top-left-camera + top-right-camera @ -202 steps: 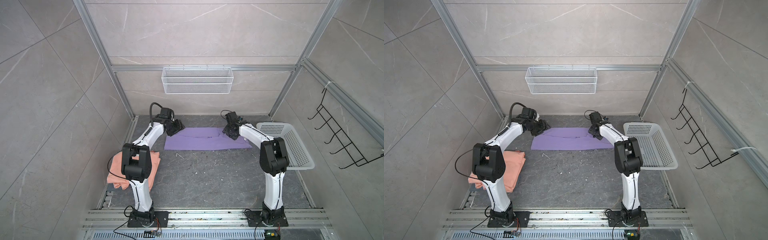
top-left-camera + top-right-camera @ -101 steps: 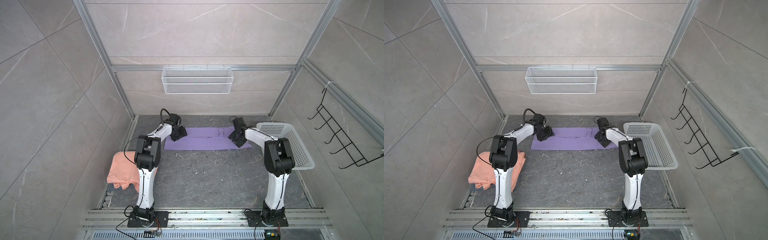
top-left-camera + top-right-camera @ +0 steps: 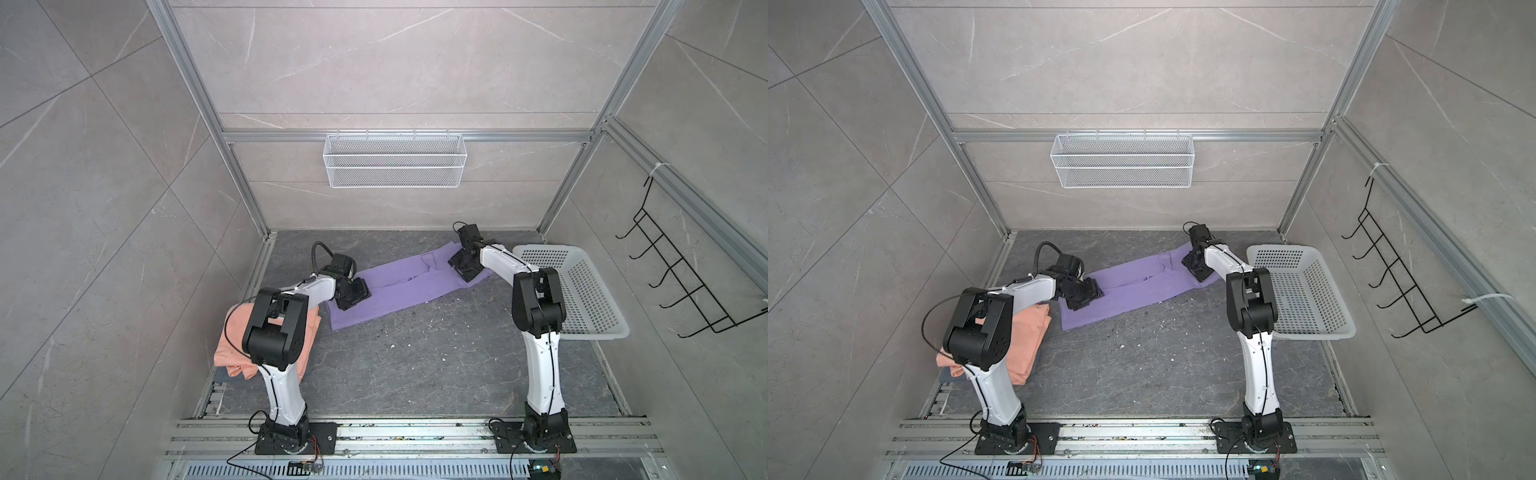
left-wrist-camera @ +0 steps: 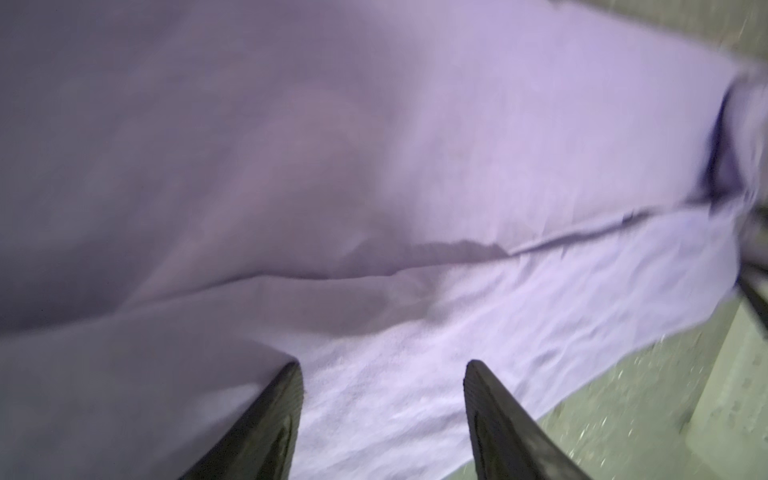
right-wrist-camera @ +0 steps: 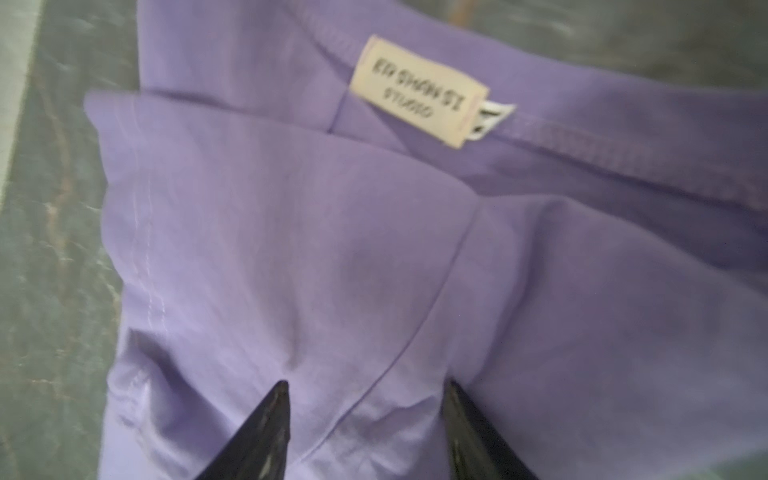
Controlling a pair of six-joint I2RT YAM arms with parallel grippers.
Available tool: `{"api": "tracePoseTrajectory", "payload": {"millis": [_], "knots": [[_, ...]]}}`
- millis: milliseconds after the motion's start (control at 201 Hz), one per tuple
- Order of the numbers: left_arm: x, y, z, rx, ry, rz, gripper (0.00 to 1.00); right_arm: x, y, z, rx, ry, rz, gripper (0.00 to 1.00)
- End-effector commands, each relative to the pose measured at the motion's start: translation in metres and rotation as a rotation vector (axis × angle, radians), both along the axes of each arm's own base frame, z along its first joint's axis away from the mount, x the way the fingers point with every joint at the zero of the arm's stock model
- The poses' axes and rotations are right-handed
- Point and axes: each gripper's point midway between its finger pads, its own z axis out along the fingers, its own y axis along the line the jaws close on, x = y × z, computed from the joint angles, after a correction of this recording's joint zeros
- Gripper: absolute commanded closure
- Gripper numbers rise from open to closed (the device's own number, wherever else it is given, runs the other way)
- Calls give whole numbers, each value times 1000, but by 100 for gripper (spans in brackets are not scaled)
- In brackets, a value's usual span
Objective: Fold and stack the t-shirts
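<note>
The lavender t-shirt (image 3: pixel 399 291) (image 3: pixel 1133 291) lies on the dark floor as a long folded strip, slanting from near left to far right. My left gripper (image 3: pixel 355 296) (image 3: pixel 1086 296) is open at its left end, tips down on the cloth (image 4: pixel 374 166), jaws apart (image 4: pixel 382 365). My right gripper (image 3: pixel 463 266) (image 3: pixel 1196 266) is open at the collar end, tips pressing the wrinkled cloth (image 5: pixel 291 249) near the neck label (image 5: pixel 417 91), jaws apart (image 5: pixel 368 384). The salmon t-shirt (image 3: pixel 226 353) (image 3: pixel 1025 332) lies folded at the left edge, partly hidden by the left arm.
A white perforated basket (image 3: pixel 544 249) (image 3: pixel 1281 249) stands at the right, close to the right arm. A wire basket (image 3: pixel 395 160) hangs on the back wall and a black hook rack (image 3: pixel 681 282) on the right wall. Pale specks dot the floor.
The lavender strip has swung from level to slanted. Its left end came nearer with the left gripper; its right end went farther back with the right gripper.
</note>
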Motion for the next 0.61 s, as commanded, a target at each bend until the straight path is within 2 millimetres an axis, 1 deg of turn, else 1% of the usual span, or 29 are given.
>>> {"api": "tracePoseTrajectory", "payload": {"millis": [0,60,105,114,124,139,164,214,279,314,363,463,518,602], "knots": [[-114,-28,-26,10,278,-109,35,17,35,-21,44,-12,140,40],[-148,-47,-19,-38,303,-163,35,35,55,-16,65,-59,191,40],[-165,-60,-14,-95,320,-194,35,48,71,-12,92,-96,230,41],[-168,-63,-12,-110,325,-198,34,52,75,-6,100,-113,239,41],[-172,-65,-11,-123,332,-203,34,53,79,-14,104,-106,246,41],[-176,-70,-9,-143,340,-214,34,57,84,-14,111,-116,256,41],[-183,-78,-6,-175,351,-234,34,62,92,-14,125,-132,273,41],[-192,-92,3,-224,362,-283,34,74,111,-6,156,-189,311,41],[-198,-108,14,-255,366,-348,34,87,129,3,198,-250,345,42],[-198,-115,21,-254,351,-377,34,92,133,8,211,-273,352,42],[-195,-120,30,-242,330,-396,34,98,136,21,223,-310,362,42],[-179,-127,51,-244,253,-384,34,107,141,61,219,-420,427,42],[-172,-127,62,-236,208,-370,34,107,142,83,210,-463,466,42],[-157,-118,70,-171,144,-330,33,100,140,103,188,-468,496,42]]}}
